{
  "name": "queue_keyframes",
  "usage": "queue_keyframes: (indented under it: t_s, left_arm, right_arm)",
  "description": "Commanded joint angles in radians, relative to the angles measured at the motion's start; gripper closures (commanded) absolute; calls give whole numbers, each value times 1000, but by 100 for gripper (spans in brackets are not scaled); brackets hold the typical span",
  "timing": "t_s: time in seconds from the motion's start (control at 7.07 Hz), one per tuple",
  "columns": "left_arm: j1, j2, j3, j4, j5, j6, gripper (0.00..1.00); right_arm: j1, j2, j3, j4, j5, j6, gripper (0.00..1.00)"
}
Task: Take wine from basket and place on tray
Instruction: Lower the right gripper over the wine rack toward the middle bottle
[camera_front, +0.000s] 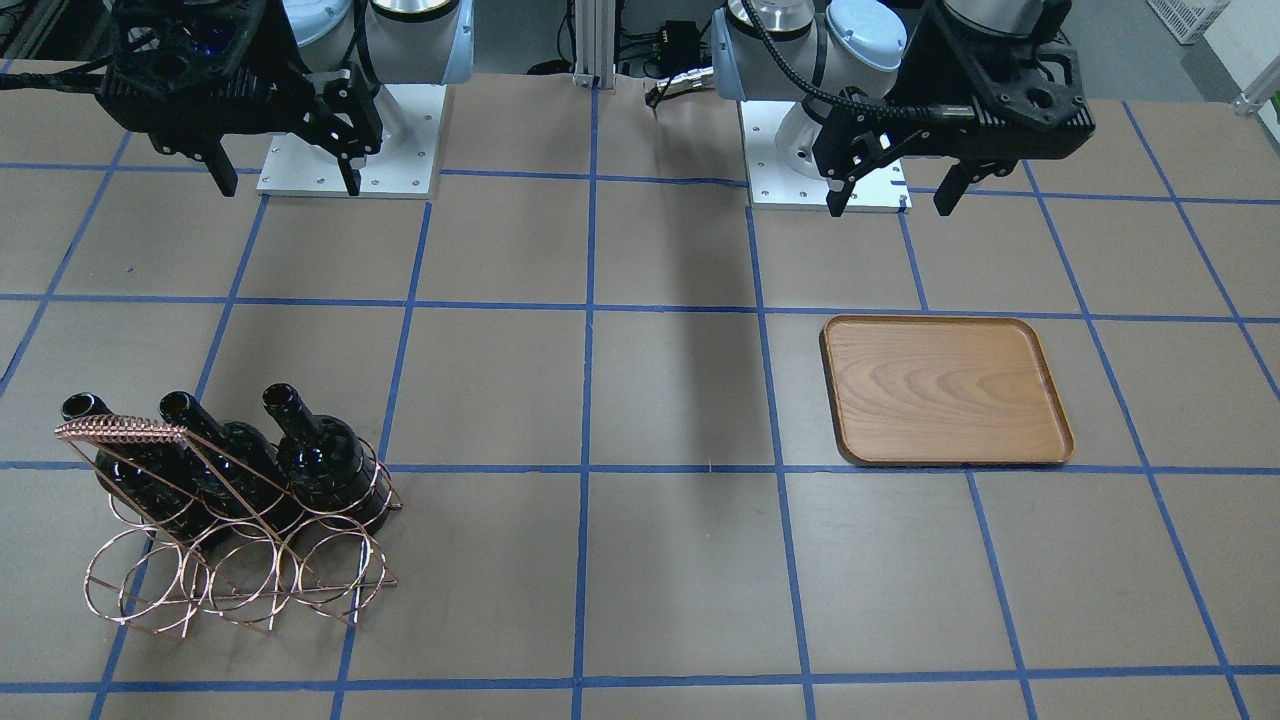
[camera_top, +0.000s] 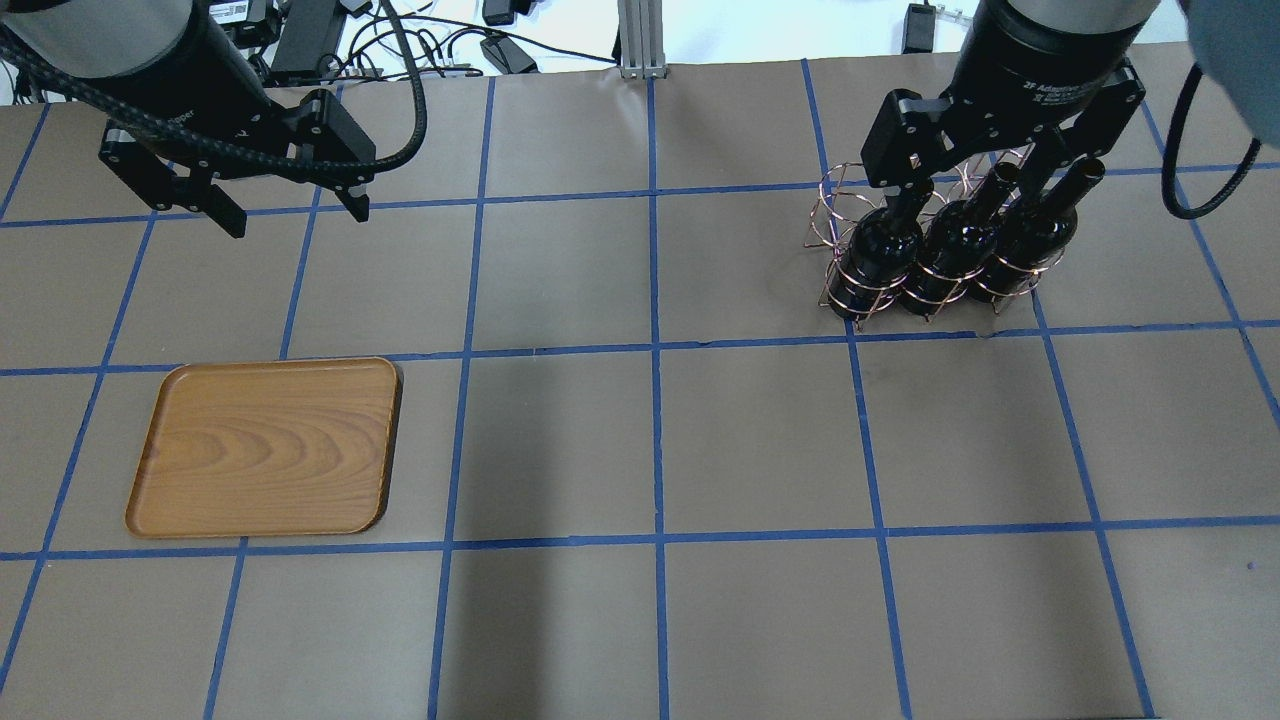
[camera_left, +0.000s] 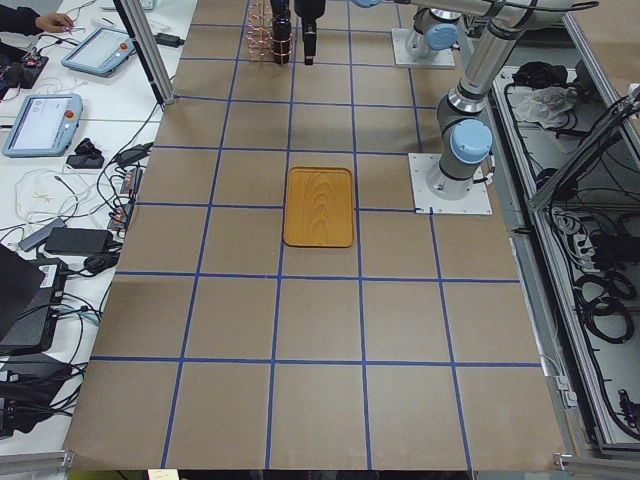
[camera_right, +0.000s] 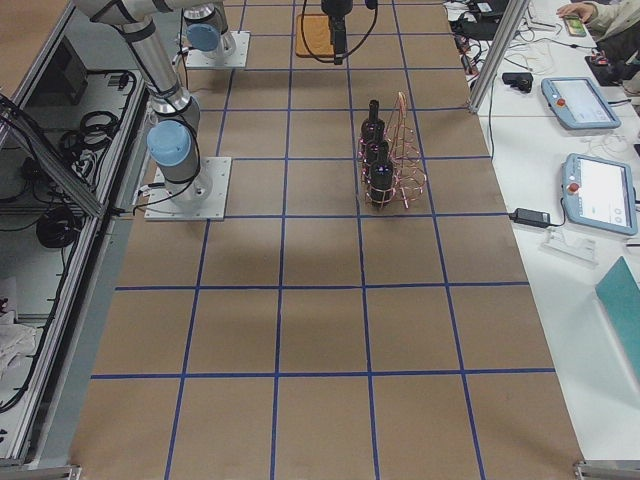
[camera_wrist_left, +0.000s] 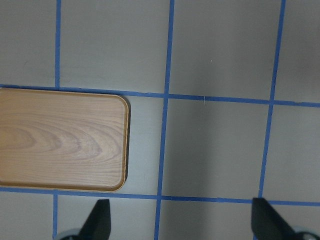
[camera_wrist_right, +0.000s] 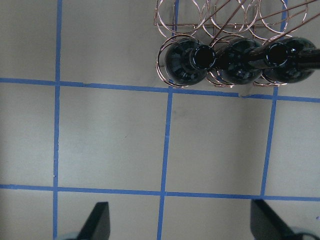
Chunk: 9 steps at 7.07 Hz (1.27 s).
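Three dark glossy wine bottles (camera_front: 320, 455) stand side by side, tilted, in the copper wire basket (camera_front: 240, 580) at the front-facing view's lower left. In the overhead view the bottles (camera_top: 885, 255) and basket (camera_top: 835, 205) are at the upper right. My right gripper (camera_top: 985, 185) hangs open and empty high above them; its wrist view shows the bottle mouths (camera_wrist_right: 202, 57) at the top edge, away from the fingertips (camera_wrist_right: 97, 222). The wooden tray (camera_top: 265, 445) lies bare on the left. My left gripper (camera_top: 297, 220) is open and empty, above the table beyond the tray (camera_wrist_left: 60, 140).
The table is brown paper marked with a blue tape grid. The two arm bases (camera_front: 350, 150) (camera_front: 825, 160) stand at the robot's edge. Tablets and cables (camera_right: 600, 190) lie on a side bench beyond the table's far edge.
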Motion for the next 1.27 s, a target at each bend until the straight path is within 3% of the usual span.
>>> queue_keyframes:
  t_s: [0.0, 0.28, 0.57, 0.85, 1.13]
  left_arm:
    - [0, 3, 0, -9, 2, 0, 0]
    - [0, 3, 0, -13, 2, 0, 0]
    - [0, 5, 0, -13, 2, 0, 0]
    - [0, 3, 0, -12, 2, 0, 0]
    - [2, 3, 0, -12, 2, 0, 0]
  right_arm:
    - [-2, 2, 9, 3, -2, -1, 0]
    - [-29, 17, 10, -26, -9, -18, 0]
    - [-130, 69, 13, -42, -2, -91, 0]
    - [-156, 155, 12, -195, 1, -94, 0]
    - [-161, 219, 10, -224, 0, -145, 0]
